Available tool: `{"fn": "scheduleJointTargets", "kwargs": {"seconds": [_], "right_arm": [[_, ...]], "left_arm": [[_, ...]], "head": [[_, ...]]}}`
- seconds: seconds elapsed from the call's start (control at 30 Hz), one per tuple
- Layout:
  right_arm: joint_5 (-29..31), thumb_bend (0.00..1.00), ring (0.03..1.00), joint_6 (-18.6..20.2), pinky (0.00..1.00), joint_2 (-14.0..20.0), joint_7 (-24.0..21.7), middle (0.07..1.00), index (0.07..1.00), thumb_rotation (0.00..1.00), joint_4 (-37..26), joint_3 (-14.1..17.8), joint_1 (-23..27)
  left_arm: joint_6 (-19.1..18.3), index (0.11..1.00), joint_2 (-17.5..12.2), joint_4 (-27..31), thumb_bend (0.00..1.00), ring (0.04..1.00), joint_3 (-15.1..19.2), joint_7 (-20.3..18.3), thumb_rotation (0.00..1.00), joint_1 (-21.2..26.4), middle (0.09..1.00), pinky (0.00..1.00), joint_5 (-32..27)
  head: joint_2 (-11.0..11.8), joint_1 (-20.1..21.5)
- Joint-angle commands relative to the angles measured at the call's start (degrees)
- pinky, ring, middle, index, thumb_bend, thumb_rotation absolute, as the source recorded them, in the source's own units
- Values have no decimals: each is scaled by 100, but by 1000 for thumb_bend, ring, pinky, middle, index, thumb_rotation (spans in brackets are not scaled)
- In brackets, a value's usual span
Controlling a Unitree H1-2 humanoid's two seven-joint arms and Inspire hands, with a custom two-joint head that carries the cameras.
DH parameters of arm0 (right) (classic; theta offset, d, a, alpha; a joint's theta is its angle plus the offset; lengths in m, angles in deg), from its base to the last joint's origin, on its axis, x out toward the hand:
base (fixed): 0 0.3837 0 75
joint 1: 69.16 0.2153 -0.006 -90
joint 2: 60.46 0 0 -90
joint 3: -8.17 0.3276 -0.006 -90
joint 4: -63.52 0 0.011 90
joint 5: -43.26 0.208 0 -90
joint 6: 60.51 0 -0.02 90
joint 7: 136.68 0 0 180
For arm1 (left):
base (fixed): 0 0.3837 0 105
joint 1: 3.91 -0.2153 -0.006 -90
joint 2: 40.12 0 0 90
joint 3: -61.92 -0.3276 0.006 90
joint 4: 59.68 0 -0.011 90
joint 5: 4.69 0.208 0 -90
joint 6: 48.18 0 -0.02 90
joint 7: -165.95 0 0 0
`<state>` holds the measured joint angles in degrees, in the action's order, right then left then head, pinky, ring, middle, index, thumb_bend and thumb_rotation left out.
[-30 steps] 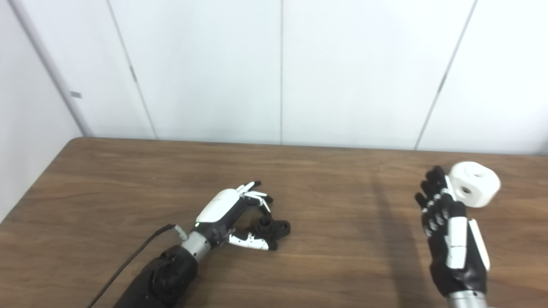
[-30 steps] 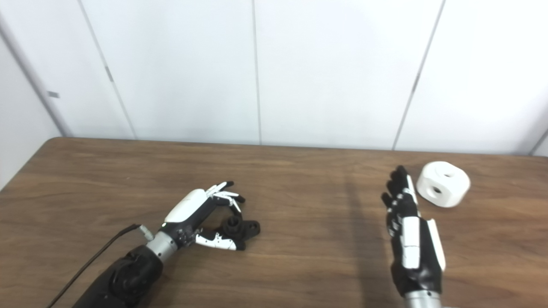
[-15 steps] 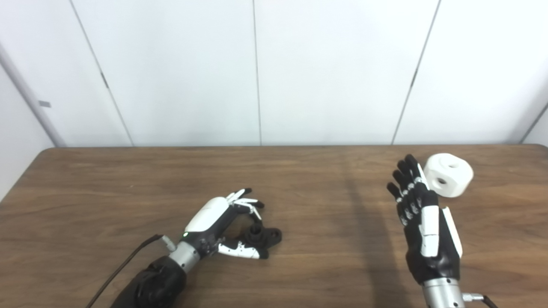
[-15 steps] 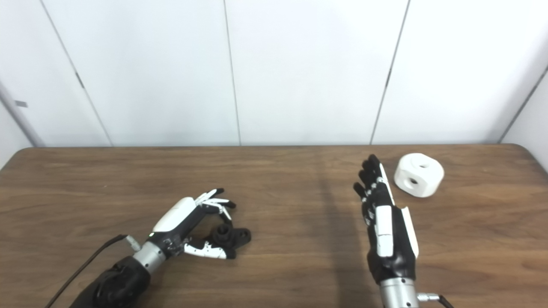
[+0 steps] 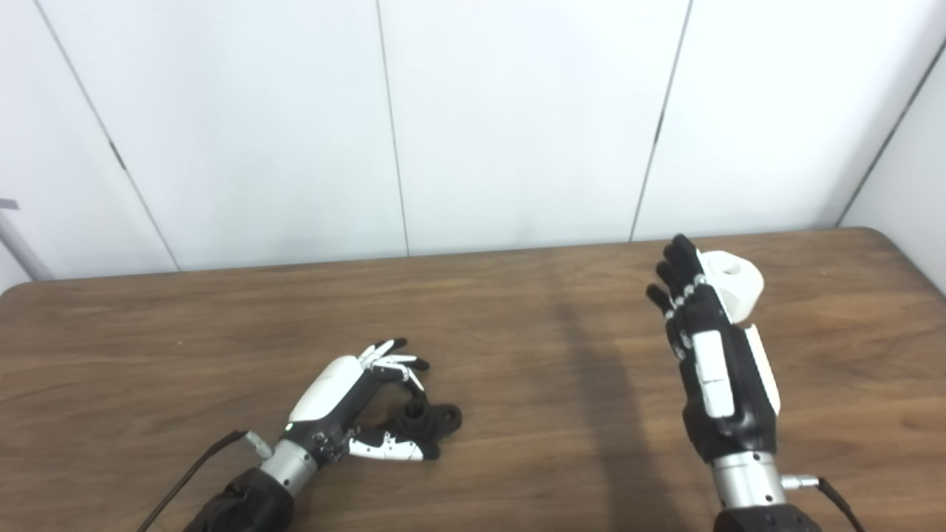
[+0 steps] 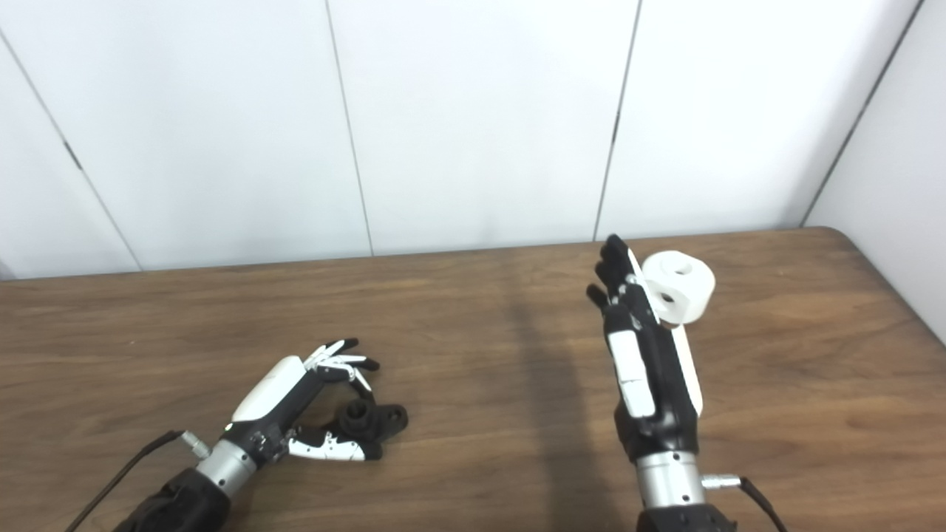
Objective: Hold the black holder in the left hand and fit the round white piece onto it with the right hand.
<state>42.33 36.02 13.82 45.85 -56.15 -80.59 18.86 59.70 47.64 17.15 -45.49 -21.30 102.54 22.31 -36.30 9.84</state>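
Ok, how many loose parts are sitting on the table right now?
2. The black holder lies left of centre, pinched between the left hand's finger and thumb. The round white piece sits at the far right, just beyond the open right hand. Nothing else shows.

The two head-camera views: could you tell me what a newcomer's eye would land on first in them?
Probably the right hand, raised over the right side of the wooden table, fingers straight and apart, holding nothing. Just beyond it lies the round white piece, bright against the dark wood. At front left, the left hand grips the small black holder between finger and thumb, low at the table.
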Motion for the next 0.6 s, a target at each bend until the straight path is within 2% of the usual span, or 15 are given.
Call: {"fn": "scheduleJointTargets", "kwargs": {"seconds": [0.0,0.07,0.1,0.17,0.23,0.33,0.43,0.57], "right_arm": [[-106,497,975,-13,933,33,-17,979,960,817,-273,-17,171],[-319,480,983,48,946,110,-34,983,968,722,-371,-22,209],[-669,447,946,64,870,178,-4,959,945,590,-438,-17,235],[-1166,467,909,167,794,309,14,925,903,467,-607,35,292],[-1457,484,886,426,741,482,-50,906,875,354,-850,137,378],[-1628,519,853,714,712,799,-121,870,837,282,-1107,385,537],[-1682,579,895,936,781,1089,-147,874,814,245,-1242,687,680],[-1868,601,868,1197,721,1580,-239,881,820,221,-1173,1062,807]], "left_arm": [[41,482,35,119,523,986,-61,-87,49,20,801,1000,-13],[50,482,49,96,523,989,-55,-91,49,21,802,1000,-28],[57,482,58,71,523,989,-50,-86,49,28,802,1000,-32],[43,482,73,51,523,989,-40,-89,49,38,803,1000,-41],[40,482,93,35,523,984,-29,-91,49,43,802,1000,-67],[27,482,141,20,522,982,-18,-82,48,39,803,1000,-86],[12,482,195,1,522,992,-16,-63,48,32,806,1000,-80],[27,482,262,-77,523,995,-13,-1,48,33,809,1000,-34]], "head": [[-3,74],[-12,161],[-12,172],[-7,200],[-10,216],[-11,243],[-10,256],[-10,256]]}}
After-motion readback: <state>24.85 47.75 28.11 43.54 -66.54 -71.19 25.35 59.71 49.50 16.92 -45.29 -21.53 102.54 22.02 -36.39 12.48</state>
